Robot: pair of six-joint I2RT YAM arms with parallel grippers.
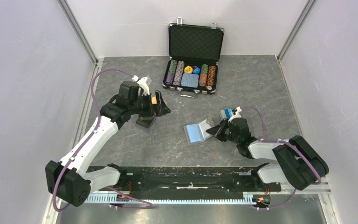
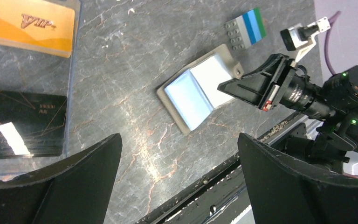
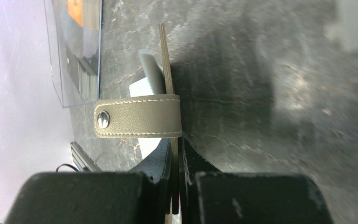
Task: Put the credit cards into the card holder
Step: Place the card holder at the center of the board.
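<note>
**Left arm by the cards, right arm holding the card holder open**

Left gripper [image 2: 179,144]: fingers spread as wide as they go, nothing between them, hanging above the table [image 1: 261,84]. A stack of cards with a bright orange one on top and a stack with a glossy black one on top lie flat in a clear plastic tray [image 2: 74,60]. They sit off to one side of the left fingers, not in the gap. Their long axes run roughly along the line the fingers close on. My guess is the wrist needs a sideways shift over the tray, and probably a turn, to take a card across its short width.

Right gripper [image 1: 214,130]: fingers pinched tight on one cover edge of the khaki-grey folding card holder [image 1: 196,132]. Its strap with the round snap stud [image 3: 103,119] hangs across just ahead of the fingers. The holder lies open, light blue lining up, well apart from the tray.

The left arm is nearer the cards and the right is busy. No card is in the holder yet. A striped toy brick [image 1: 228,113] sits just beside the right gripper, and an open black chip case [image 1: 196,42] is at the back.
</note>
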